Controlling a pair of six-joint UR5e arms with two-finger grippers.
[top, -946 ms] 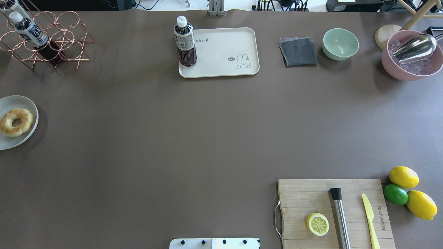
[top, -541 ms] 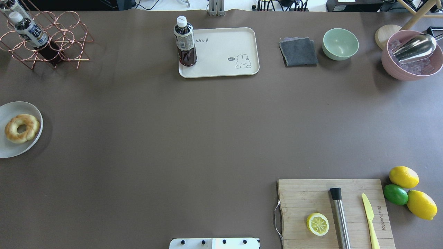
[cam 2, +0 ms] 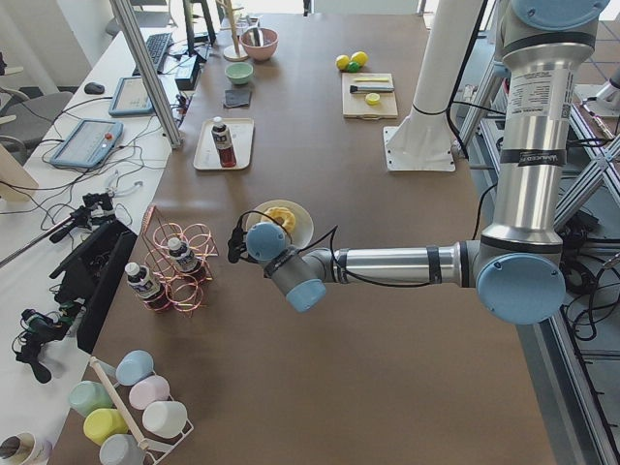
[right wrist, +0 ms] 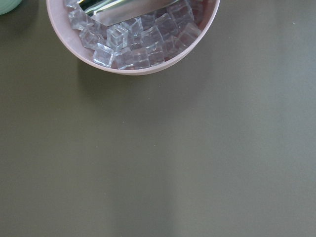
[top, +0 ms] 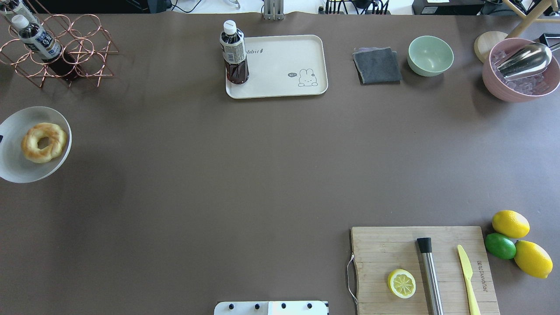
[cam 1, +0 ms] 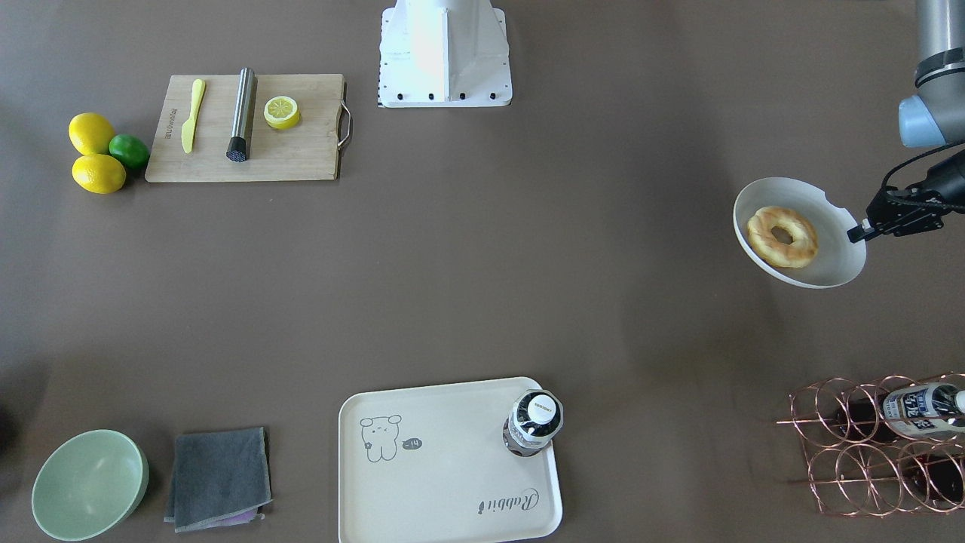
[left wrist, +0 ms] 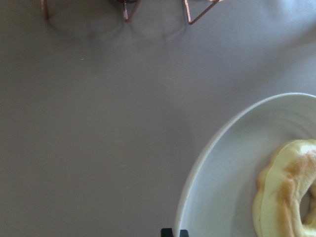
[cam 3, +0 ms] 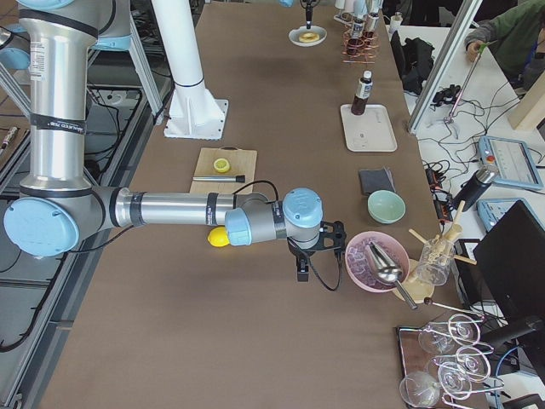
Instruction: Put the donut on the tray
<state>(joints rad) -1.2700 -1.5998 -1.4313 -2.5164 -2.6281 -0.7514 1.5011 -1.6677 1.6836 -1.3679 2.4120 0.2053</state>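
Note:
The donut, a golden ring, lies on a round white plate at the table's left edge. My left gripper is shut on the plate's rim and holds the plate tilted above the table; the donut rests inside it. In the left wrist view the plate and part of the donut fill the lower right. The cream tray lies at the far middle. My right gripper hovers beside the pink bowl, seen only in the exterior right view; it is open.
A dark drink bottle stands on the tray's left end. A copper wire rack with bottles is at the far left. A grey cloth, green bowl and pink ice bowl line the far right. A cutting board is near right.
The plate with the donut has moved to the right and towards the table's far side, and it looks larger and more tilted. Nothing else has moved.

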